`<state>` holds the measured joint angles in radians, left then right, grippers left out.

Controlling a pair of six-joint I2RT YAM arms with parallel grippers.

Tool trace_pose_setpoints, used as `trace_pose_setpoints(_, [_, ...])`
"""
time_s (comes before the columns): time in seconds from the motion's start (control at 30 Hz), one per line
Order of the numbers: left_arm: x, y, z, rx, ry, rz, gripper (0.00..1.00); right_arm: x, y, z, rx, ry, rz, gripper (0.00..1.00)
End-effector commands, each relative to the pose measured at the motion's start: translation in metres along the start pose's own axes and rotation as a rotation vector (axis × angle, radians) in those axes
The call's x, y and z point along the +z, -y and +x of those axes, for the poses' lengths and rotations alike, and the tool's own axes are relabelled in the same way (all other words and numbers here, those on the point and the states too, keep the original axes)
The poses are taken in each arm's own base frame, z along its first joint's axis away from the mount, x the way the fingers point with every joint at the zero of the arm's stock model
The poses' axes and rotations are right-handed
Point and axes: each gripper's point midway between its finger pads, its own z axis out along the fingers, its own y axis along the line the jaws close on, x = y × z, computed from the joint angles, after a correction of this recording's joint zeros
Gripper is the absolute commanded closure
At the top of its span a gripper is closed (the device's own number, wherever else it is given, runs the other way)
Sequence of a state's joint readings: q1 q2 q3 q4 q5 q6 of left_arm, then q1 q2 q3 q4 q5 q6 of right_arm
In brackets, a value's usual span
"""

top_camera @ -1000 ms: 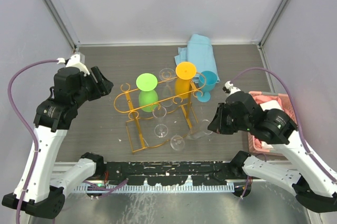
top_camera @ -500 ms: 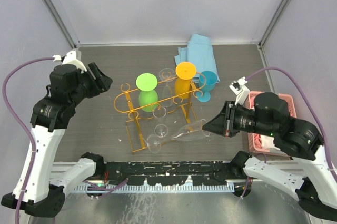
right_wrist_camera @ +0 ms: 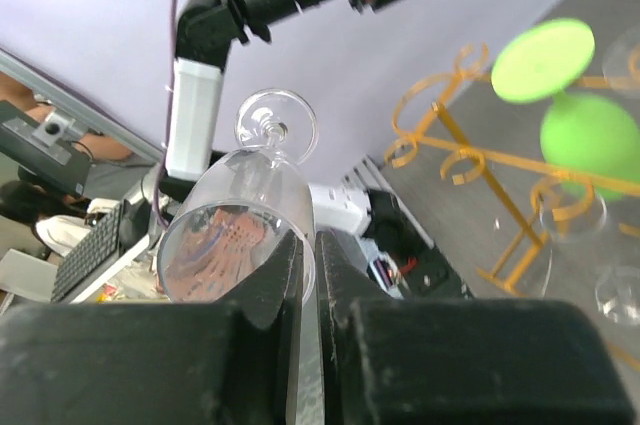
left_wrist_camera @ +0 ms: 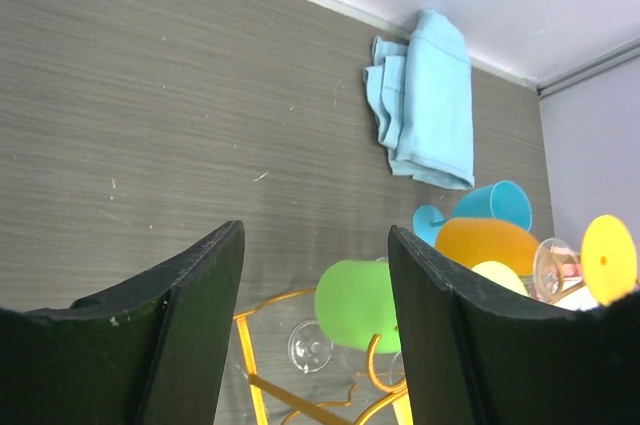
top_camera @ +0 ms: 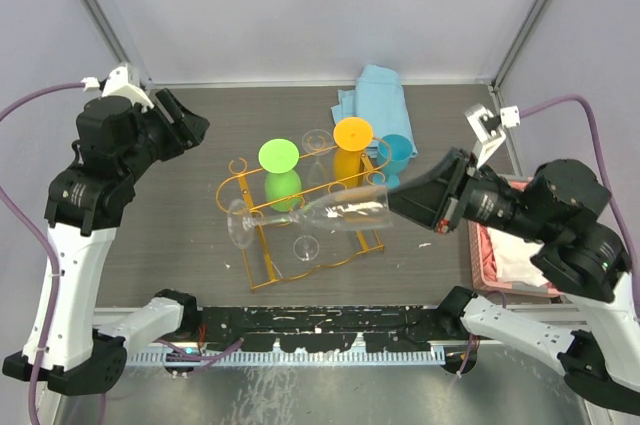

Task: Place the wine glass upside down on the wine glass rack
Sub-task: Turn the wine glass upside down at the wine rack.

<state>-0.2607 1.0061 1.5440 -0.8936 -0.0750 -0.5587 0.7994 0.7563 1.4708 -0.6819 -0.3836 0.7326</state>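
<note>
My right gripper (top_camera: 396, 207) is shut on the rim of a clear wine glass (top_camera: 340, 211). It holds the glass lying sideways in the air over the front of the orange-gold wine glass rack (top_camera: 262, 255), foot pointing left. In the right wrist view the fingers (right_wrist_camera: 290, 265) pinch the glass wall (right_wrist_camera: 245, 210), with the rack (right_wrist_camera: 450, 135) beyond. A green glass (top_camera: 280, 173), an orange glass (top_camera: 351, 145) and clear glasses (top_camera: 305, 245) hang upside down on the rack. My left gripper (top_camera: 188, 131) is open and empty, raised behind the rack's left end; its wrist view (left_wrist_camera: 315, 245) looks down on the rack (left_wrist_camera: 250, 385).
A blue glass (top_camera: 396, 157) stands upright by the rack's right end. A folded blue cloth (top_camera: 375, 95) lies at the back. A pink basket (top_camera: 480, 245) with a white cloth stands at the right edge. Grey walls enclose the table.
My right gripper has lifted the clear glass off the table and swung it up and left, over the rack's front. My left arm has pulled up and back a little.
</note>
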Motion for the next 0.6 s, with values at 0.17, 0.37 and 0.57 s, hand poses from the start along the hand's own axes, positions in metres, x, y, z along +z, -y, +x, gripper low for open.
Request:
trace_pose_setpoints(0.17, [0.0,0.033,-0.054,-0.027,0.118,0.095,0.37,0.042,-0.066,-0.094,-0.278,0.24,-0.227,0.99])
trace_pose_setpoints(0.37, [0.02,0.033,-0.068,-0.113,0.09,0.143,0.33,0.068,-0.078,-0.131,-0.363,0.333,-0.255,1.0])
trace_pose_setpoints(0.57, [0.041,0.033,-0.072,-0.217,0.066,0.206,0.33,0.093,-0.077,-0.163,-0.429,0.402,-0.234,1.0])
